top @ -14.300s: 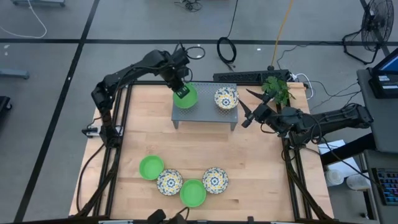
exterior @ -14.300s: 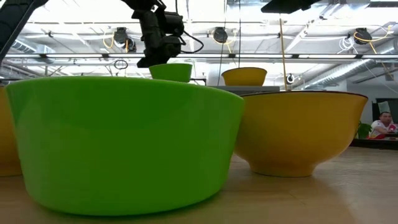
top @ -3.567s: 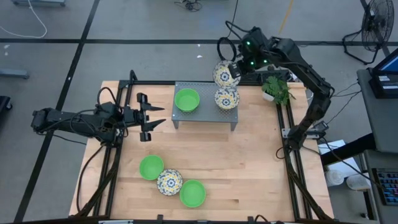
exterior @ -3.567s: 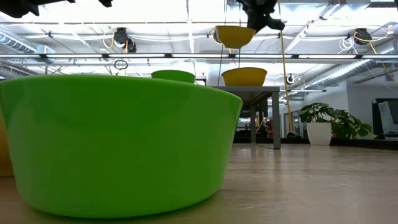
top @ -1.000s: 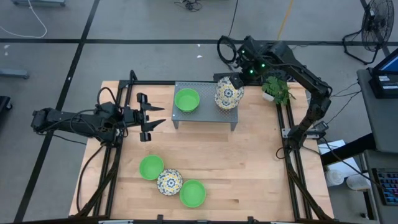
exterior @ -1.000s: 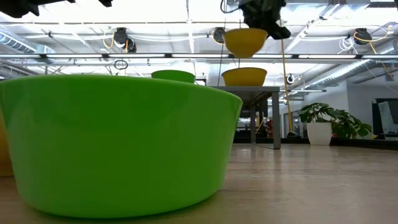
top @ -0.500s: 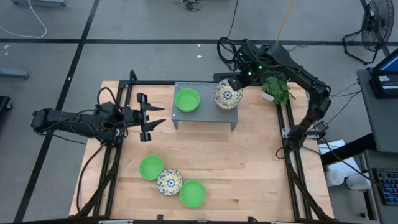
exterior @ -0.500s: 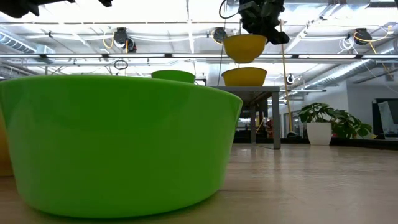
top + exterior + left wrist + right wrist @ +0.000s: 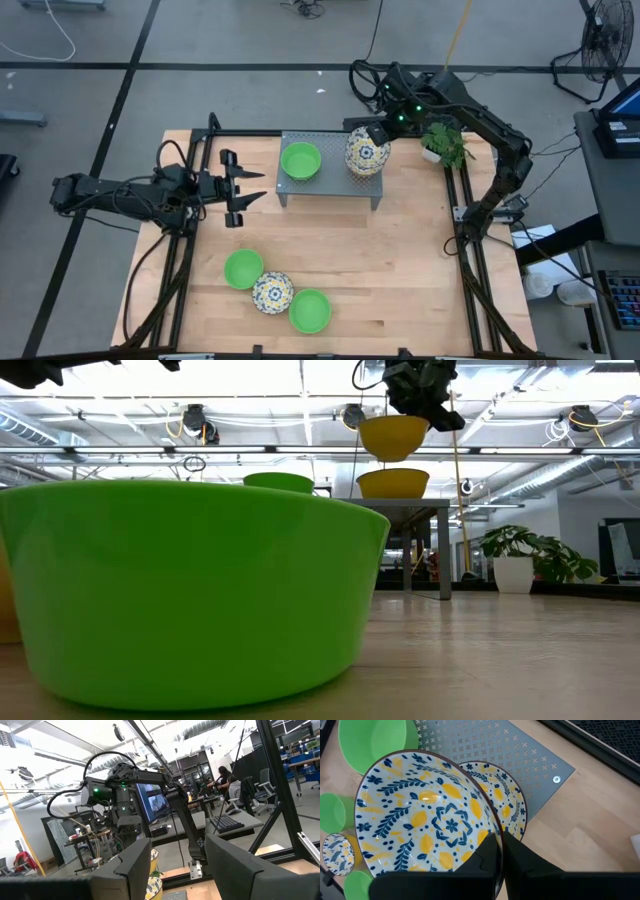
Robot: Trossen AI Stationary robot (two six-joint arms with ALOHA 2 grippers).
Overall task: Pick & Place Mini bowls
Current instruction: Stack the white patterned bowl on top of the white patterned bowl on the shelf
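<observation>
Right gripper (image 9: 374, 132) clamps a floral bowl (image 9: 364, 152) just above another on the stand (image 9: 330, 184), needs lowering and release next.

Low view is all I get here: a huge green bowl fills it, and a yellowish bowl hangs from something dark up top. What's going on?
Observer: The right gripper is shut on the hanging floral bowl, pinching its rim.
Operator: What's under it?
Observer: A second floral bowl, sitting on the grey perforated stand.
Operator: And the other arm?
Observer: The left gripper waits open over the table's left side, holding nothing.
</observation>
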